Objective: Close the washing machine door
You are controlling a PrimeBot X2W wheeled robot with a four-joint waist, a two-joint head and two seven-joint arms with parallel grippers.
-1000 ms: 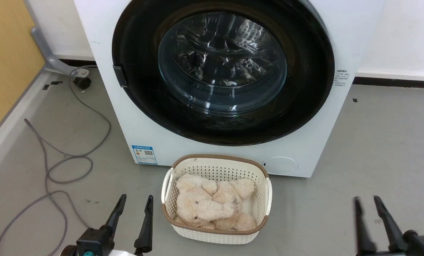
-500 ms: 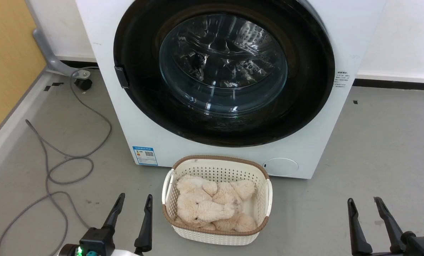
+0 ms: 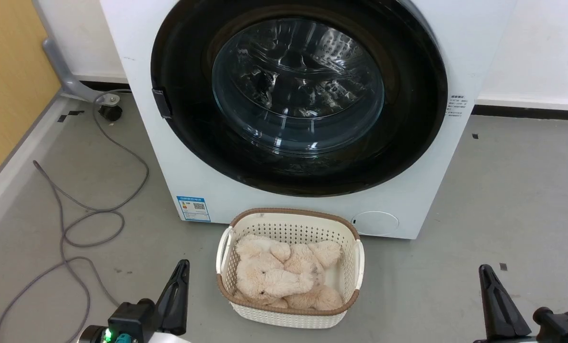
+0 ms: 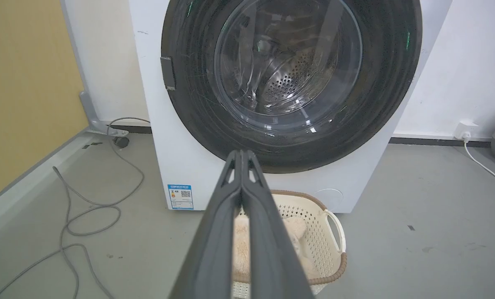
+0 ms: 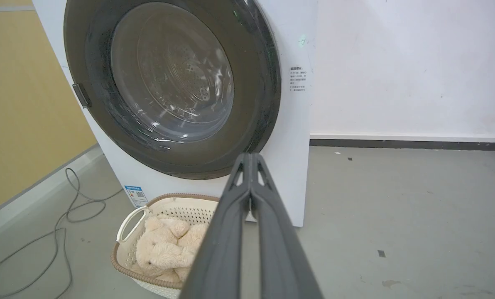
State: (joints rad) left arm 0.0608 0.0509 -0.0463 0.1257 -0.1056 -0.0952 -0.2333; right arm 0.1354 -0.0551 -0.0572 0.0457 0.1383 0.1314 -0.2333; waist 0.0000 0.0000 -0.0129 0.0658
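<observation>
A grey cable point(image 3: 74, 224) loops over the floor at the left, and beside it the left gripper point(image 3: 183, 265) hangs low, its fingers pressed together on nothing. Farther off in the middle stands the washing machine point(image 3: 193, 181), its door point(image 3: 184, 119) flat against the front, with a basket point(image 3: 293, 210) of plush toys point(image 3: 274, 276) just before it. At the near right, the right gripper point(image 3: 485, 269) is likewise pinched together and empty.

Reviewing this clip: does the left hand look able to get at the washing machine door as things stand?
Probably yes: the left hand, shut, sits left of the basket, with only floor between it and the washing machine door. Arm length remains a guess.
</observation>
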